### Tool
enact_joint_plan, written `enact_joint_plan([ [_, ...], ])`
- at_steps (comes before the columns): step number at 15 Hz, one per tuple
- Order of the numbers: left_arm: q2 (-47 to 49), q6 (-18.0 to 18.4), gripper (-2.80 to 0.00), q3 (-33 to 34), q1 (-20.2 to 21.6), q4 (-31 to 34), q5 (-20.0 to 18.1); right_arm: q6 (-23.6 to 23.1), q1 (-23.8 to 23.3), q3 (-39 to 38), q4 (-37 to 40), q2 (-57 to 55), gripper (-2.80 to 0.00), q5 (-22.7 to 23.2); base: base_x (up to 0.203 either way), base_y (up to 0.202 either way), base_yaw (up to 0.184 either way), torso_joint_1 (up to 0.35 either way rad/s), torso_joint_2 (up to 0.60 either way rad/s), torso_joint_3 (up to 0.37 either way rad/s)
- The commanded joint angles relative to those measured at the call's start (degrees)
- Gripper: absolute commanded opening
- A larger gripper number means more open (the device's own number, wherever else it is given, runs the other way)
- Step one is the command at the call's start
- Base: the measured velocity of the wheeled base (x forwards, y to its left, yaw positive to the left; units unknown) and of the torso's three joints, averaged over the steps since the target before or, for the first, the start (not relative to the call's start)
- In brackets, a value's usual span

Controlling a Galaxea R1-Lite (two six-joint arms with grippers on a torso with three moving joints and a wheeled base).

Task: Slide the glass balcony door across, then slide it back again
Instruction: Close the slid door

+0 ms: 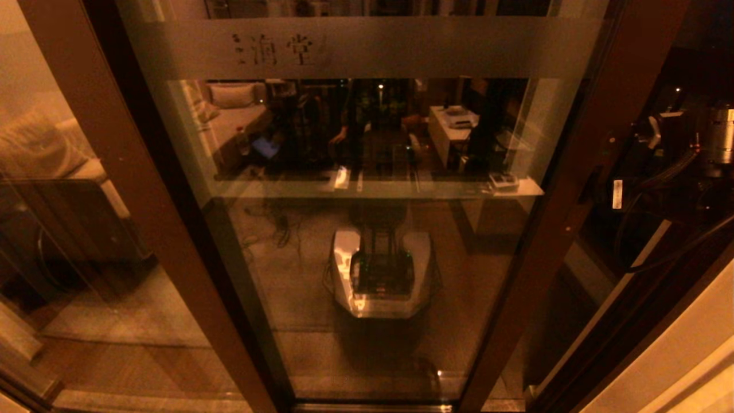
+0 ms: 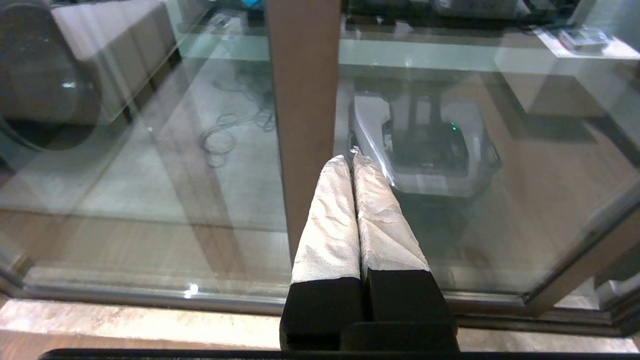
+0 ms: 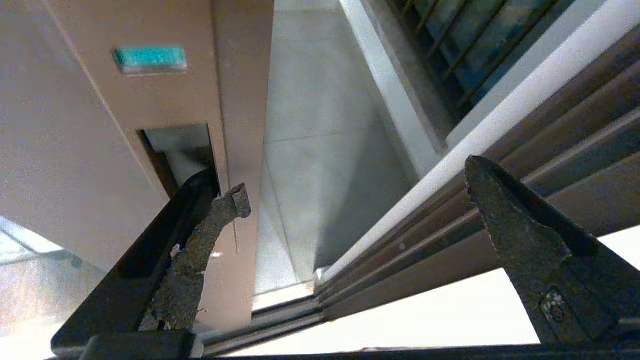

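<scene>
Two grippers noted, only one at work. Right gripper (image 3: 355,180) is spread wide, holding nothing: one dark, worn finger (image 3: 210,225) sits at the edge of the recessed pull (image 3: 175,150) cut into the brown stile (image 3: 150,100) of the glass balcony door (image 1: 367,229); whether it touches the recess wall cannot be told. Its other finger (image 3: 525,235) hangs well apart, over the track rails (image 3: 425,235) of the fixed frame. Between the two fingers lies the open gap past the door's edge, pale tiled floor (image 3: 310,150) showing through. A small green tag (image 3: 150,57) is on the stile just beyond the recess. Wrist is angled so the fingers point mostly forward at the stile and frame.

From the head camera, right arm hardware (image 1: 711,137) and its cables show dimly beside the door's right stile. Door panel stands directly ahead of the robot, its frosted lettered band (image 1: 367,49) high up, the robot's own base (image 1: 381,275) mirrored in the glass.

Left gripper (image 2: 352,155) is parked low, its cloth-wrapped fingers (image 2: 330,225) pressed together on nothing, tips pointed at a brown vertical frame member (image 2: 305,100), with the sill (image 2: 125,320) below.
</scene>
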State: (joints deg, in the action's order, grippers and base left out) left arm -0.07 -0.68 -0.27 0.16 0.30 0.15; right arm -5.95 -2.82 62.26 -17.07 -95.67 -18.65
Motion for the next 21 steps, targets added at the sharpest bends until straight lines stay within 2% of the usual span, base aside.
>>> enact_joint_plan([
  [1, 0.1, 0.0, -2.80, 0.0, 0.0, 0.0, 0.0, -0.3, -0.7, -0.3, -0.9, 0.0, 0.00, -0.3, 0.000, 0.000, 0.000, 0.000, 0.00, 0.000],
  [21, 0.1, 0.0, -2.80, 0.0, 0.0, 0.0, 0.0, -1.4, -5.1, -0.9, -2.2, 0.0, 0.00, -0.2, 0.000, 0.000, 0.000, 0.000, 0.00, 0.000],
])
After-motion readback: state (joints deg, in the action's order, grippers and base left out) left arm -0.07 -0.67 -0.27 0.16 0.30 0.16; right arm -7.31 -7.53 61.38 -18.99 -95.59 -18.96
